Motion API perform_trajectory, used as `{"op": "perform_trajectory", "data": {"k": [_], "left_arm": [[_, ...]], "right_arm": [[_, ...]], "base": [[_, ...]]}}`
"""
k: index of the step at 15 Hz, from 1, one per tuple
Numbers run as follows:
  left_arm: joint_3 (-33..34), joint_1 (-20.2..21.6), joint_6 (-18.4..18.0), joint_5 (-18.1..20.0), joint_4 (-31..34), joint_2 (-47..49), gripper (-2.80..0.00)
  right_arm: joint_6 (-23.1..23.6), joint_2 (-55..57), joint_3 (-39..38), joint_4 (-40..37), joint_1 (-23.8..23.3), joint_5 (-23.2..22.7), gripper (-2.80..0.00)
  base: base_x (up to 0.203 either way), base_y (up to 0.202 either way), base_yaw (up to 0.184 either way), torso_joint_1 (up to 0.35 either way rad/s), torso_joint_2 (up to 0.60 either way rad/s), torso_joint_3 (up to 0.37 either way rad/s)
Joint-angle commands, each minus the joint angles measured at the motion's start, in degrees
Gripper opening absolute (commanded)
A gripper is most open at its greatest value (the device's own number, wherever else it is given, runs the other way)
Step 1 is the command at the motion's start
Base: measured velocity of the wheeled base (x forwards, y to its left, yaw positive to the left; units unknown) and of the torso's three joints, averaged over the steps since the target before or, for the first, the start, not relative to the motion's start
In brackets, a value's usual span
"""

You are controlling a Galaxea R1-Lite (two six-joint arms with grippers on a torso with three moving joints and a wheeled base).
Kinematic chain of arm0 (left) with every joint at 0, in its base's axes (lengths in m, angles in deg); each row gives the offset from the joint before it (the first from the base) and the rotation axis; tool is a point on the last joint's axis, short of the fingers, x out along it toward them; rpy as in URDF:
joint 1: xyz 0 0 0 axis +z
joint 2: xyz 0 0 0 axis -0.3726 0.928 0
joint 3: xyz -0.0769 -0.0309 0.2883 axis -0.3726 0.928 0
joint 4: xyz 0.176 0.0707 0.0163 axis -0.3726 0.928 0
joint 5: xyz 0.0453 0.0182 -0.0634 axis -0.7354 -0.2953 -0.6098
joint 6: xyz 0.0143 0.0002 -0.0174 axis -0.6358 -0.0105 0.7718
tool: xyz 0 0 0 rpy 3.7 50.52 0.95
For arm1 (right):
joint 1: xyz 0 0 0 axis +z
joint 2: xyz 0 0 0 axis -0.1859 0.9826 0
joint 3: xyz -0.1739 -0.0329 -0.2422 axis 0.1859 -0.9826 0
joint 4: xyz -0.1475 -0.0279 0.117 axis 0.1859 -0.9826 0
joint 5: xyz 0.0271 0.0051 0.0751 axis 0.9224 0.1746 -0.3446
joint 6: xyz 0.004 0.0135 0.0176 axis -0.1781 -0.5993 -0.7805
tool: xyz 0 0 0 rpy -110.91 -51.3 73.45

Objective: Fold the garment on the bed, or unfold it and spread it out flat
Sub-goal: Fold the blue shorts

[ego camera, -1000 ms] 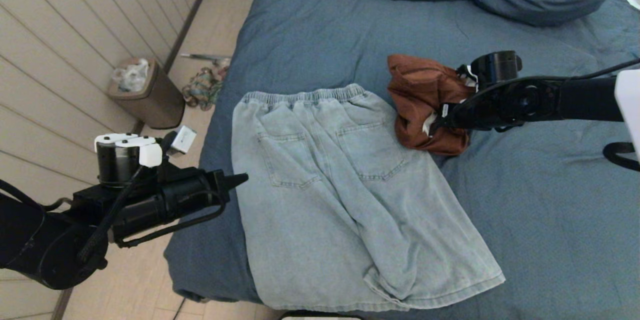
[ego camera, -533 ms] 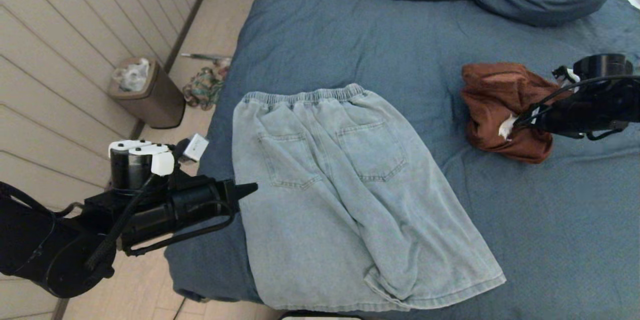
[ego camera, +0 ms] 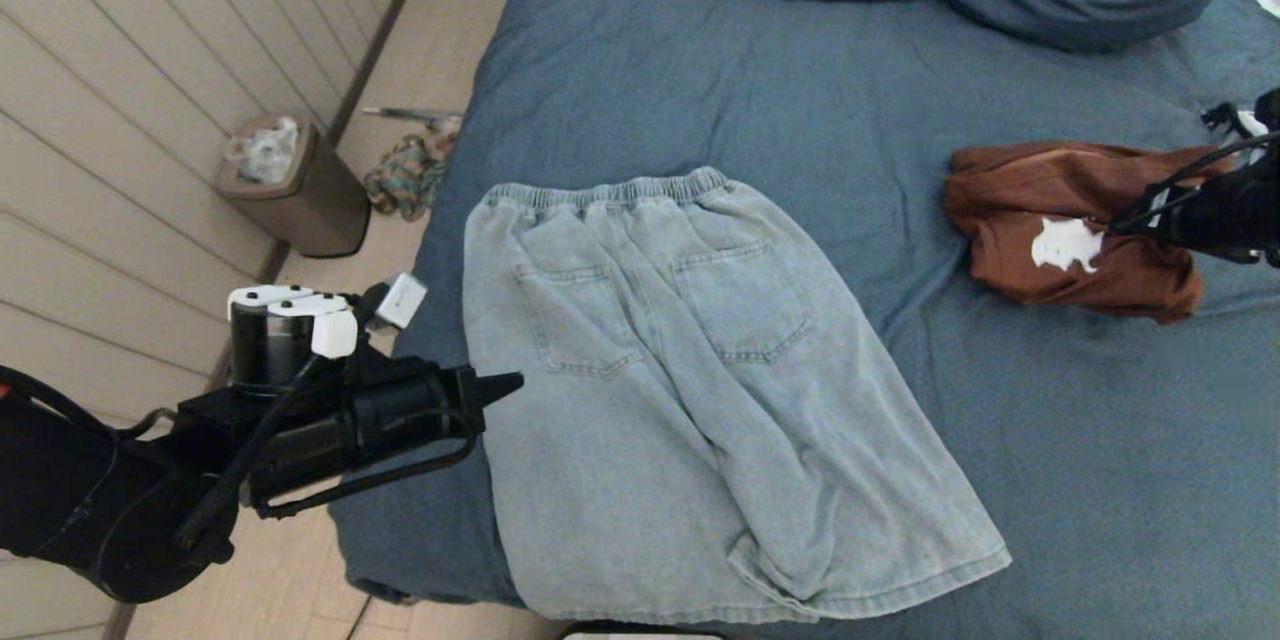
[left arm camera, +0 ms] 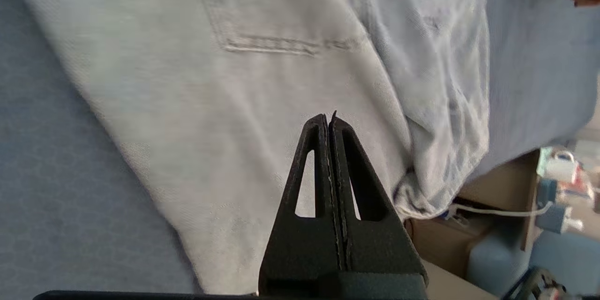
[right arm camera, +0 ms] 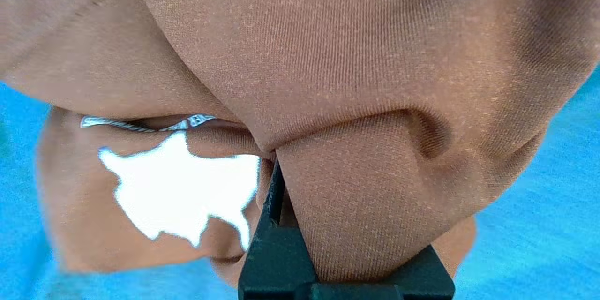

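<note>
Head view shows the bed [ego camera: 700, 90] filling most of the frame, with pale denim shorts [ego camera: 690, 390] spread flat near its left edge and a crumpled brown garment [ego camera: 1060, 230] well apart on the right. Left end effector [ego camera: 505, 383] hovers beside the shorts with its fingers pressed together, holding nothing. Right end effector [right arm camera: 281, 187] is clamped narrowly on a fold of the brown garment.

A cream panelled wall [ego camera: 150, 90] is seen running beside pale wood-look flooring [ego camera: 425, 50]. A brown waste bin [ego camera: 300, 190], lined with a plastic bag, is set against the skirting, with a crumpled cloth heap [ego camera: 405, 175] lying near it.
</note>
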State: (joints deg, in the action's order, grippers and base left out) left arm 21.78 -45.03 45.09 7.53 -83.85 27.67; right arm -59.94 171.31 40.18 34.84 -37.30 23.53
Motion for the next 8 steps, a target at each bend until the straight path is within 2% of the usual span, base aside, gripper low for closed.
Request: {"op": "perform_trajectory", "data": {"k": [1,4,5,6,8], "left_arm": [[-0.02,0.05,0.1,0.08,-0.3,0.04,-2.8],[0.07,0.03,0.02,0.08,-0.3,0.04,-2.8],[0.07,0.03,0.02,0.08,-0.3,0.04,-2.8],[0.07,0.03,0.02,0.08,-0.3,0.04,-2.8],[0.07,0.03,0.02,0.08,-0.3,-0.04,-2.8]], "right_arm": [[-0.04,-0.31,-0.19,-0.04,0.04,-0.14,-2.8],[0.31,-0.13,-0.72,-0.48,-0.39,-0.06,-2.8],[1.46,-0.2,-1.3,-0.69,-0.81,-0.12,-1.62],[2.15,-0.46,-1.78,-0.75,-0.92,-0.14,0.0],[3.03,-1.23,-2.41,-0.75,-1.01,-0.79,0.0]], "base": [[0.0,0.0,0.0,0.0,0.0,0.0],[0.0,0.0,0.0,0.0,0.0,0.0],[0.0,0.0,0.0,0.0,0.0,0.0],[0.0,0.0,0.0,0.0,0.0,0.0],[0.0,0.0,0.0,0.0,0.0,0.0]]}}
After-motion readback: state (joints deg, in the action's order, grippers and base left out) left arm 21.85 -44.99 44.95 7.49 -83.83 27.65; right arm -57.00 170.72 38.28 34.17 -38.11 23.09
